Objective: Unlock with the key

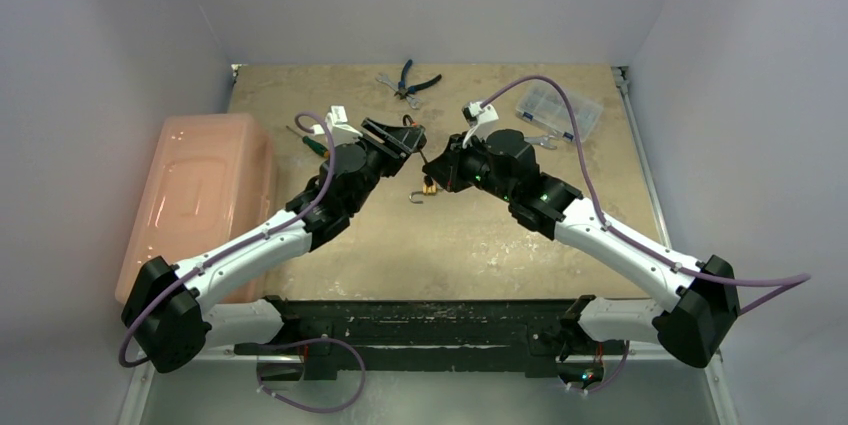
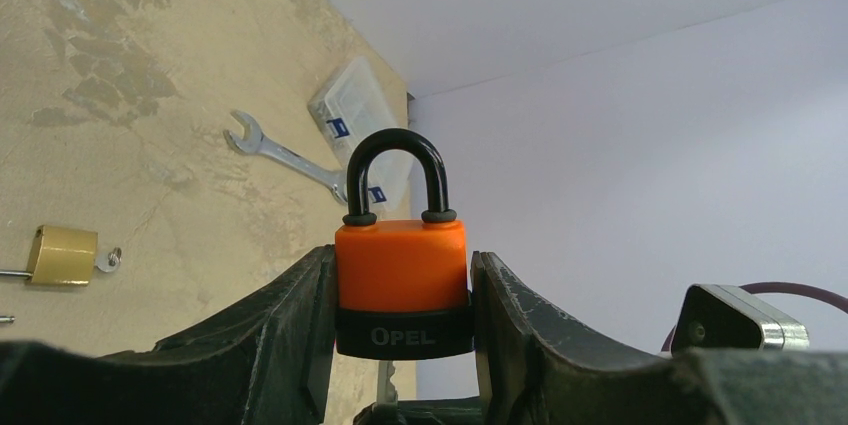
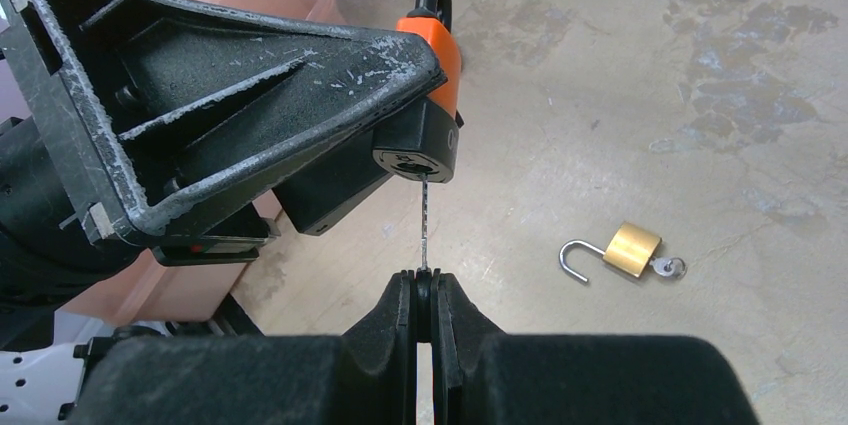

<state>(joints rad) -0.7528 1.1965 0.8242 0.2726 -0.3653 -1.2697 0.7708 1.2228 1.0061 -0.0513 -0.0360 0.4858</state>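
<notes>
My left gripper is shut on an orange padlock with a black base marked OPEL and a black shackle that sits closed. The padlock is held above the table. My right gripper is shut on the black head of a key. The key's thin blade points up and its tip is at the keyhole in the padlock's base. In the top view both grippers meet mid-table, left and right.
A small brass padlock with open shackle and key lies on the table below the grippers. A pink bin stands left. Pliers, wrenches, a screwdriver and a clear parts box lie at the back.
</notes>
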